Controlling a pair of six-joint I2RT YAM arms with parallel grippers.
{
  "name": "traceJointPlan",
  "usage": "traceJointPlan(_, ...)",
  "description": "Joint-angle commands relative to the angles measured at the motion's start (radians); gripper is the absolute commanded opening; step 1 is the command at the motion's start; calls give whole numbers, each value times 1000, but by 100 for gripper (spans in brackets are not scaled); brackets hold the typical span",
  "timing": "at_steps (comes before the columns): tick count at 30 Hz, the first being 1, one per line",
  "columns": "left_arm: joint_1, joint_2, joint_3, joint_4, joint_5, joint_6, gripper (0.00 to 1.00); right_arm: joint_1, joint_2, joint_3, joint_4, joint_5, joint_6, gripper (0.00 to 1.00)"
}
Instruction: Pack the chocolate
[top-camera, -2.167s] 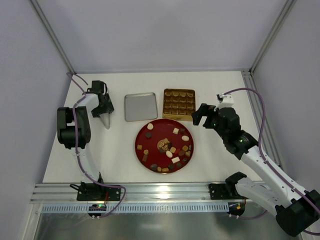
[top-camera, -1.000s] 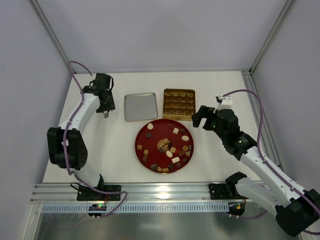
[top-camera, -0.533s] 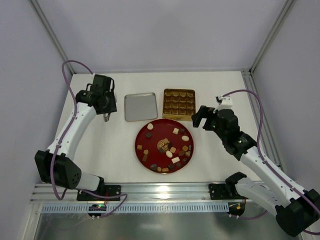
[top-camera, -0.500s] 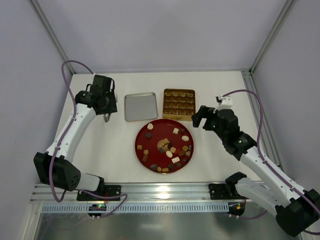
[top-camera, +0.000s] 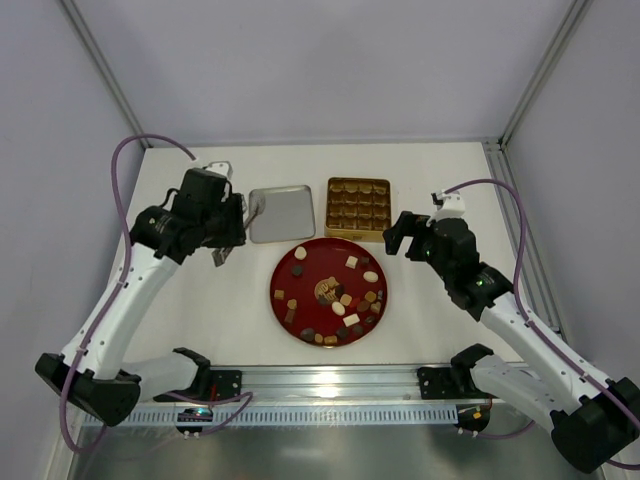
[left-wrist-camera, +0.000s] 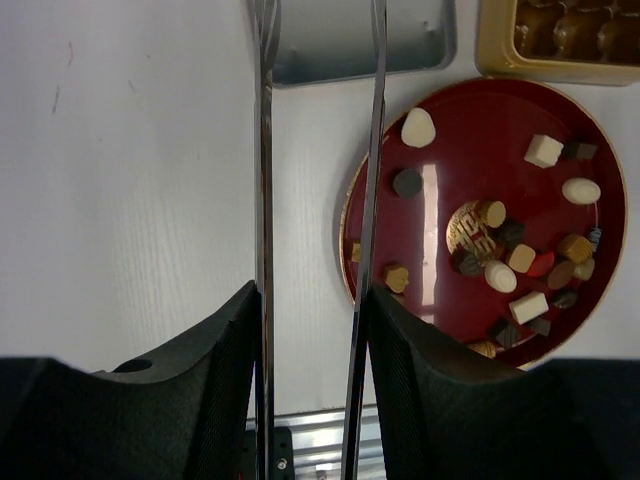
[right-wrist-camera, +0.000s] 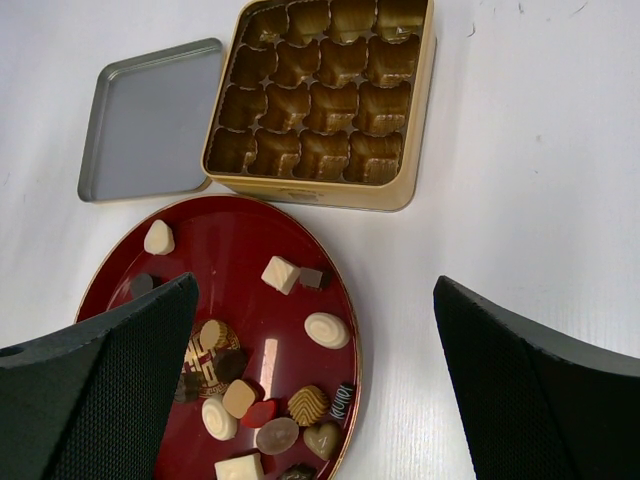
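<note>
The chocolate (top-camera: 345, 298) lies as several small brown, dark and cream pieces on a round red plate (top-camera: 315, 262). In the left wrist view the chocolate (left-wrist-camera: 500, 275) sits right of my fingers; the right wrist view has the chocolate (right-wrist-camera: 327, 330) below it. My left gripper (top-camera: 226, 232) hangs left of the plate, shut on thin metal tongs (left-wrist-camera: 264, 150) whose tips reach the silver lid (left-wrist-camera: 330, 40). My right gripper (top-camera: 397, 232) hovers open just right of the gold tin, holding nothing. The gold tin (top-camera: 357, 208) has bare cells.
The silver lid (top-camera: 280, 213) lies left of the gold tin (right-wrist-camera: 320, 190), both behind the plate (left-wrist-camera: 470, 140). Grey walls and metal posts ring the white table (top-camera: 440, 180). A metal rail (top-camera: 320, 380) runs along the near edge.
My left arm has swung in from the far left and turned, carrying the tongs toward the lid and the plate's left side. The right arm has stayed put.
</note>
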Motion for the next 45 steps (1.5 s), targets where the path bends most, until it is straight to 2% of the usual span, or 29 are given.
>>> traceJointPlan(1,-55,-45,1,-35,44,-31,45,1,9,26,13,17,1,100)
traceJointPlan(15,-356,-39,-119,-14,-5,-111,44,1,-5,4,6,24,16,100)
traceJointPlan(25,-388,-26,-204,29,-4,-139,44,1,-11,-13,6,23,21,100)
traceJointPlan(45,-399,78,-227,59,-47,-122,42,1,-17,-30,17,23,21,100)
